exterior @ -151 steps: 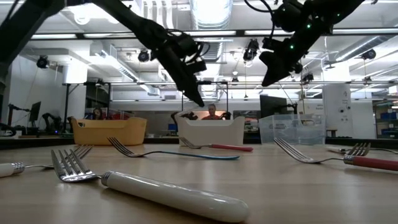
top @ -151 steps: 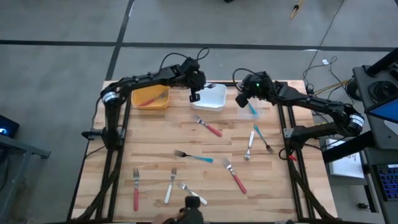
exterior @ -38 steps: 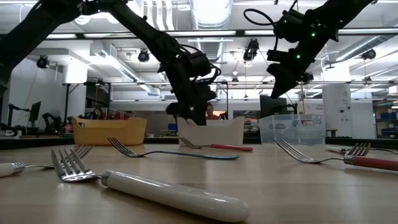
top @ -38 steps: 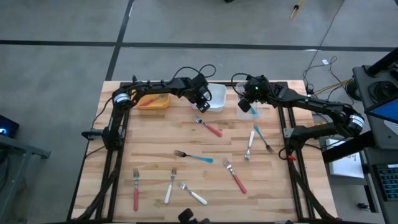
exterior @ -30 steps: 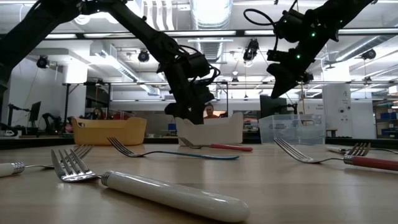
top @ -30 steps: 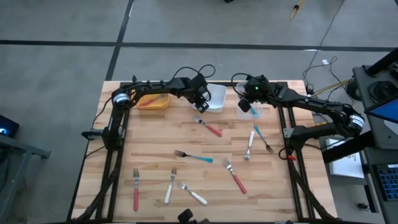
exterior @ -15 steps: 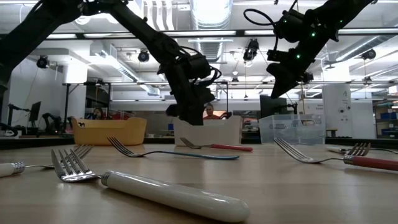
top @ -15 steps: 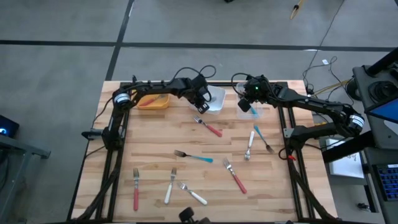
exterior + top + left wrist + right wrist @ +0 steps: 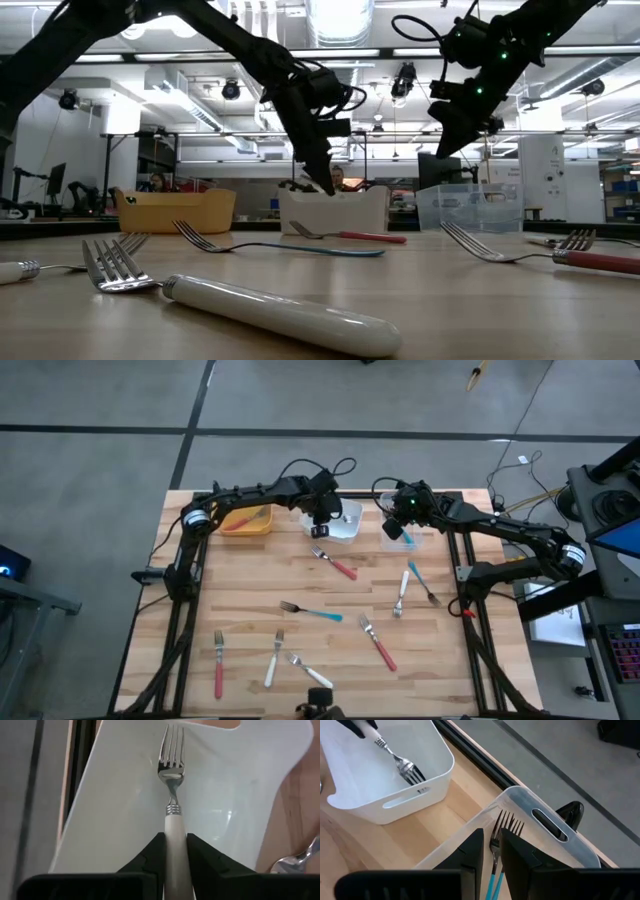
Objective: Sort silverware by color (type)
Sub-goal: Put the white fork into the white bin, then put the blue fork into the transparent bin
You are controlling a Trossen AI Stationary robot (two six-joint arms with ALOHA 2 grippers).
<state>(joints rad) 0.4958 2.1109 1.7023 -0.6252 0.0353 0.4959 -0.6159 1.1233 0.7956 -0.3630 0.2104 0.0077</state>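
White-handled fork [image 9: 174, 837]: clamped by its handle in the left tool [image 9: 323, 521], tines pointing down into the white bin [image 9: 345, 526] at the far edge of the tabletop [image 9: 250, 575]; the right wrist view shows its head [image 9: 406, 768] low inside that bin.
Teal-handled fork [image 9: 493, 865]: lying with another teal one in the clear bin [image 9: 540, 827] just beside the white one.
Loose silverware: a red-handled fork [image 9: 335, 562] near the white bin, a teal one [image 9: 312, 612] mid-table, a white and a teal one [image 9: 404, 588] towards the right, and red- and white-handled forks [image 9: 275, 660] along the near edge, all lying flat and well apart.
Orange bin [image 9: 243, 520]: far left corner, a red-handled utensil inside.
Step in hand: both arms appear to be at the drop-off, only the left one carrying a fork at its bin.
Next move: likely calls for the left tool to let go so that the fork falls clear inside, then lift straight out without snagging a bin wall.
Left tool: fingers pressed on both sides of the white handle.
Right tool: fingers narrowly parted above the teal forks, holding nothing.
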